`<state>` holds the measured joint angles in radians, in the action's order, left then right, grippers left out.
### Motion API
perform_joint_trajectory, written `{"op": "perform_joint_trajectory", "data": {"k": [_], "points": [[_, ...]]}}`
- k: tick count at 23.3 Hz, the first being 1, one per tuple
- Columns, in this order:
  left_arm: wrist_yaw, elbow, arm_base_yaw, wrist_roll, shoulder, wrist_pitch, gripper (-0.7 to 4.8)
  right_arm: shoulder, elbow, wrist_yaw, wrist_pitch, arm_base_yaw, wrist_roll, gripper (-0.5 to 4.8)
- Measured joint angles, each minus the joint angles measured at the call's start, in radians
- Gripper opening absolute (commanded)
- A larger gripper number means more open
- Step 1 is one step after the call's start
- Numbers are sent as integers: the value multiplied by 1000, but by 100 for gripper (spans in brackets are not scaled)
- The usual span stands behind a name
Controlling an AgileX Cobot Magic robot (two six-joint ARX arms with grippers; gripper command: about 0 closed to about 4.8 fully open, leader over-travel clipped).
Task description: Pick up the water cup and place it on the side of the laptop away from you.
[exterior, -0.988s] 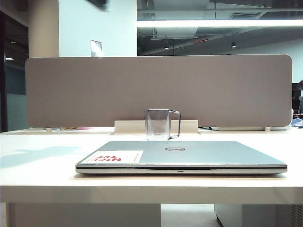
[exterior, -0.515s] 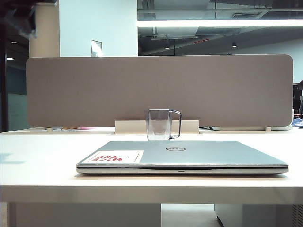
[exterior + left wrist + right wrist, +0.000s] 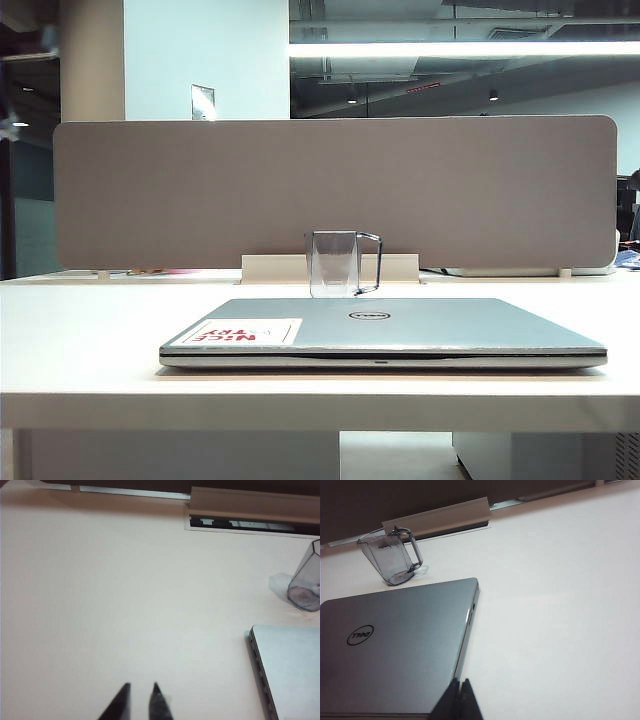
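Left claw (image 3: 141, 699) & right claw (image 3: 459, 696): black, pointed, tapering fingertips, matte finish.

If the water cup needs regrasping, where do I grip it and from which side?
Grip the water cup across its faceted body near the wider rim, coming from above on the side away from its handle. It stands upright behind the laptop, tapering toward the base, so a low grip would likely slip.
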<state>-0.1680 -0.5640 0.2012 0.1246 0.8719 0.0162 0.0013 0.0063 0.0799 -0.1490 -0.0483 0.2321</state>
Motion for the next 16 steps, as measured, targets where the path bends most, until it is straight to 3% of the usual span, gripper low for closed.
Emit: {"op": "perform_joint_trajectory", "data": {"k": [1, 3, 10, 16], "points": [[-1, 83, 0, 0, -64, -68, 1, 0, 0, 0, 0, 0, 0, -8], [-5, 198, -1, 1, -171, -138, -6, 0, 0, 0, 0, 0, 0, -8], [11, 467, -3, 5, -483, -158, -6, 0, 0, 0, 0, 0, 0, -8], [88, 512, -111, 4, -594, -175, -6, 0, 0, 0, 0, 1, 0, -8]]}}
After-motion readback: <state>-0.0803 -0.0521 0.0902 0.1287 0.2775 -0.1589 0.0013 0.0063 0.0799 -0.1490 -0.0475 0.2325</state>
